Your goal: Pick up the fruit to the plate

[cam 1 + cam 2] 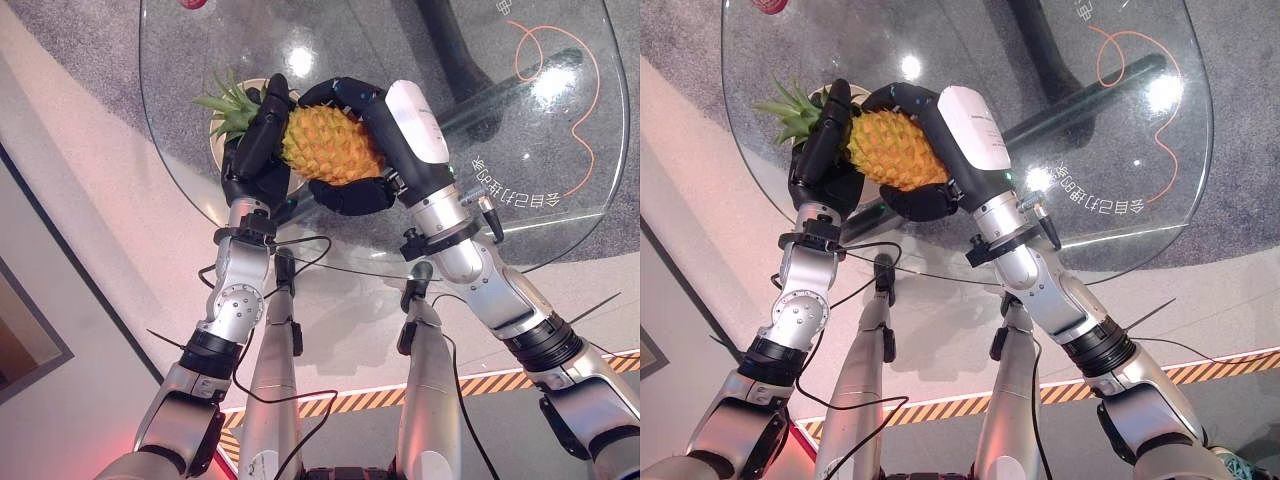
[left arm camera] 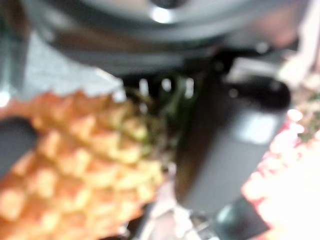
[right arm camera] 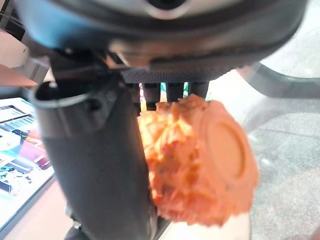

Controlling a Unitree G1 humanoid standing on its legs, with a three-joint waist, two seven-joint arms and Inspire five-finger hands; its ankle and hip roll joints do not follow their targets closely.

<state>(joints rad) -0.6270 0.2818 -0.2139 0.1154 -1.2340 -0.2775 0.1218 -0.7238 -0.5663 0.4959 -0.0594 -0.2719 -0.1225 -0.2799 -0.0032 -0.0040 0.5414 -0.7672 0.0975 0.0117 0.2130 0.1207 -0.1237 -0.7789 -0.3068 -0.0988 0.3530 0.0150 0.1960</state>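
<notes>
Above the near left edge of the round clear glass table (image 1: pixel 560 150), I hold the orange-yellow pineapple with its green leafy crown (image 1: pixel 330 145) between both hands, lifted off the glass. My left hand (image 1: pixel 255 150) sits at the crown end, its dark fingers (image 1: pixel 270 115) laid up along the fruit's side where the scaly skin meets the leaves, curled against it. My right hand (image 1: pixel 365 150) takes the opposite end: its fingers (image 1: pixel 335 95) curl over the far side of the fruit, more dark fingers wrap underneath on the near side, and the white cover on the back of the hand (image 1: pixel 415 120) faces up. In my right wrist view the flat round base of the pineapple (image 3: pixel 222 147) shows just beside my thumb, with the fingertips (image 3: pixel 172 92) pressed onto the rough skin behind it. In my left wrist view the scaly orange skin (image 2: pixel 75 165) lies close against my dark thumb (image 2: pixel 225 145). The green crown points toward the left edge of the table, and directly under the leaves lies a small round pale plate (image 1: pixel 222 128) on the glass; the fruit's body hangs just beside it, nearer the table's middle. A red round object (image 1: pixel 192 3) sits at the far left edge of the table, cut off.
</notes>
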